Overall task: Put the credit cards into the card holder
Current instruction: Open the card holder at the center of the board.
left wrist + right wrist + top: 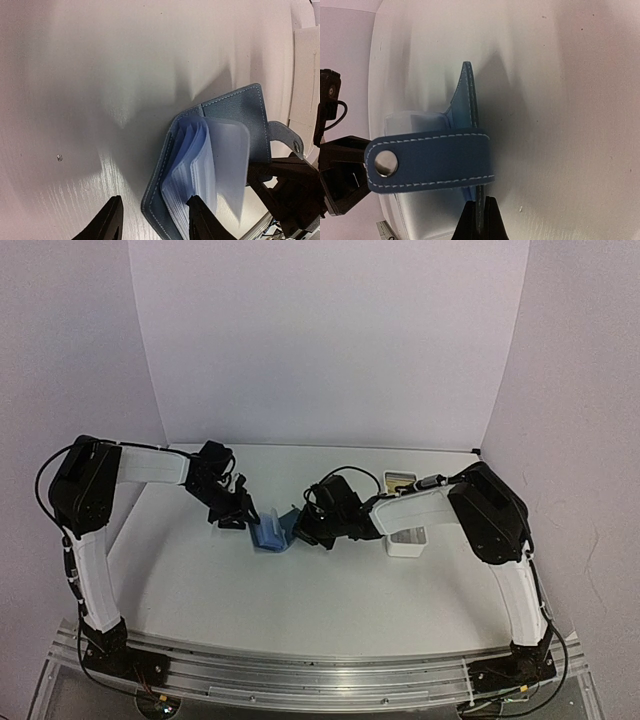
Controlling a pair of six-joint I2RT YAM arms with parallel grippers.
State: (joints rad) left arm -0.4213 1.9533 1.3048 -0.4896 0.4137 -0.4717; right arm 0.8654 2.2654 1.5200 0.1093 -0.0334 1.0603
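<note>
The blue card holder [272,533] stands open on the table between both arms. In the left wrist view its clear sleeves [210,165] fan out from the blue cover [237,107]. My left gripper [155,222] is open, its fingers [107,222] astride the near cover and part of the sleeves; one finger is at the sleeves, the other clear of the cover. My right gripper [479,220] is shut on the edge of the other cover [470,100], below the snap tab [430,161]. A tan credit card [398,479] lies at the far end of the white tray.
The long white tray [406,542] sits just right of the right wrist, partly under that arm. White walls close the back and both sides. The table runs bare in front of the card holder, towards the arm bases.
</note>
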